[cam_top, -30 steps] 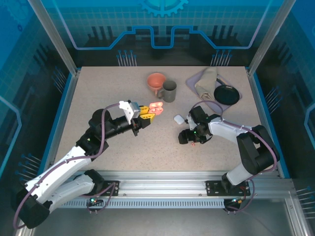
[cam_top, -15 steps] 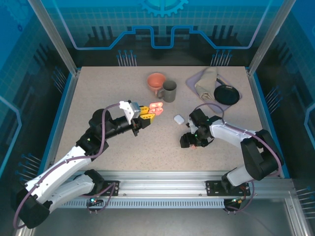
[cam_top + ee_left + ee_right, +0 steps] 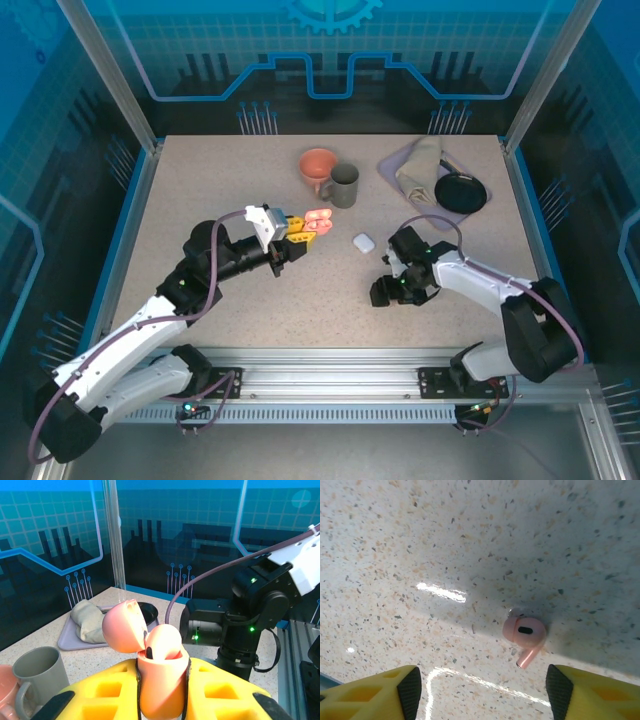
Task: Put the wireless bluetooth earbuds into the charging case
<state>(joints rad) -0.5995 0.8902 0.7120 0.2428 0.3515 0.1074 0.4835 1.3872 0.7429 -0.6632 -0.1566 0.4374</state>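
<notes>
The salmon-pink earbud (image 3: 525, 635) lies loose on the tabletop (image 3: 420, 540) just ahead of the right tool (image 3: 483, 687), whose jaws stand apart with nothing gripped; in the right wrist view the bud sits beyond the two yellow fingers (image 3: 395, 692) and off centre, nearer the right-hand one than the left-hand one, touching neither; its rounded head points away from the tool and its short stem slants back toward it, so the long axis runs roughly across the line on which the jaws would close; I judge that a fair lie for pinching the head from both sides, provided the tool first shifts a little toward the bud's side and comes down; the piece is tiny and smooth, so an off-centre close could flick it away. The charging case (image 3: 162, 647), the same pink, is clamped upright in the left tool (image 3: 160, 700), lid hinged back and mouth facing up; seen from above, it is held to the left of the right tool and well apart from it, with a small white case (image 3: 363, 242) lying on the tabletop between the two; the right arm is plainly the nearer to the earbud, and the carry after a pick would run leftward to the open case; whether one socket is already filled I cannot tell.
</notes>
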